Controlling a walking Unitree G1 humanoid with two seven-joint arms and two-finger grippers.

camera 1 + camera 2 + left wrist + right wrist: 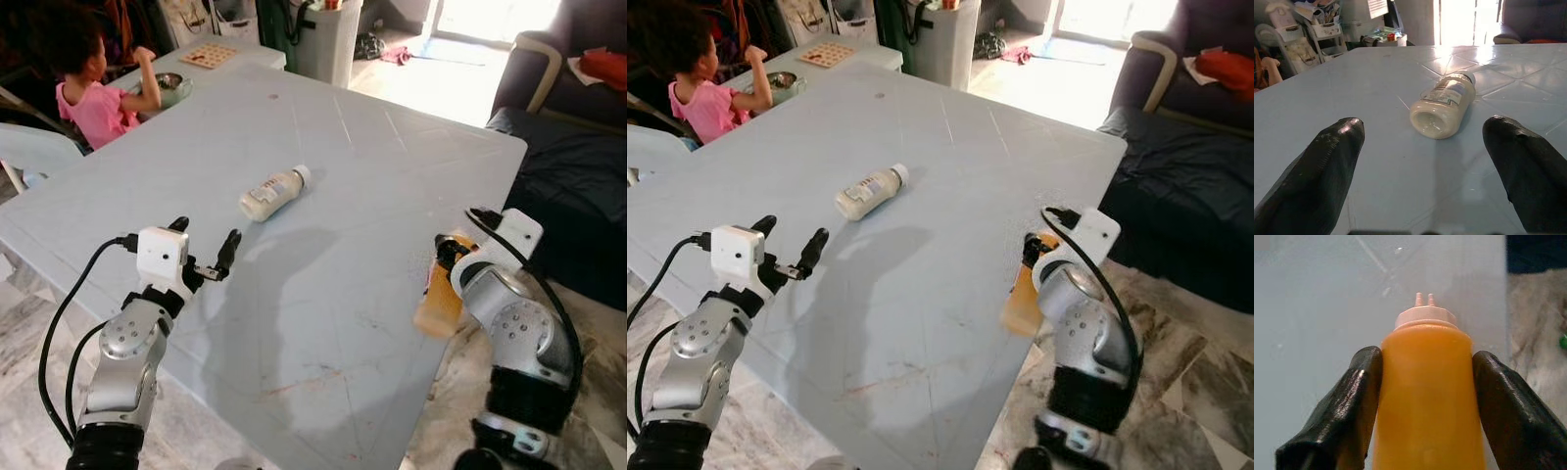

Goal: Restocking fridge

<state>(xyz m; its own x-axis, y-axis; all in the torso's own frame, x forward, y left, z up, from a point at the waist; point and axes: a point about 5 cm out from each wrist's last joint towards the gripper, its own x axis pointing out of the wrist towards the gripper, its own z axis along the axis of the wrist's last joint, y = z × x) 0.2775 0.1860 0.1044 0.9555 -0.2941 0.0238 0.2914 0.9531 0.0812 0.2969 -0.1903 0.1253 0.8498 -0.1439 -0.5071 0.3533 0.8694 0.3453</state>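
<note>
An orange sauce bottle [1427, 396] with a pale twin-spout cap is clamped between the right tool's [1425, 401] fingers at the bench [392, 147] edge. A creamy-filled bottle [273, 194] is seen lying on its side mid-bench, label unreadable, ahead of the left tool [204, 246], fingers apart

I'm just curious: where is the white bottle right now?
The white bottle lies on its side mid-table, just beyond the open left gripper.
</note>
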